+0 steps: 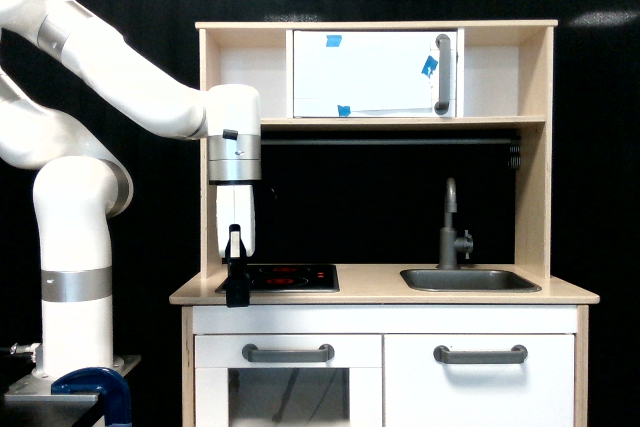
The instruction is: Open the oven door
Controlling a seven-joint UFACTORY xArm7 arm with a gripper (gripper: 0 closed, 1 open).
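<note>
Oven door [372,74] is shut, flush in the upper cabinet of the toy kitchen, with its vertical grey handle [442,74] at the edge toward the exterior view's right and blue tape pieces on the white panel. Gripper [237,293] is nowhere near it: pointing straight down, low over the countertop [380,293] at the corner toward the exterior view's left, just beside the hob [285,276], and well apart from the handle. Fingers read as one dark block from this angle, so can't tell if they're spread or closed; nothing visibly held. Step in hand looks like the approach, no contact made, task essentially at zero. Next move, as I judge it: lift clear of the counter, travel up and across toward the exterior view's right, past the shelf edge [400,123], re-orient the wrist from downward to facing the cabinet, line up on the vertical bar, close around it, then pull outward along the door's arc. Hinge is presumably on the side opposite the handle. Watch the faucet [452,225] and shelf during the transit.
</note>
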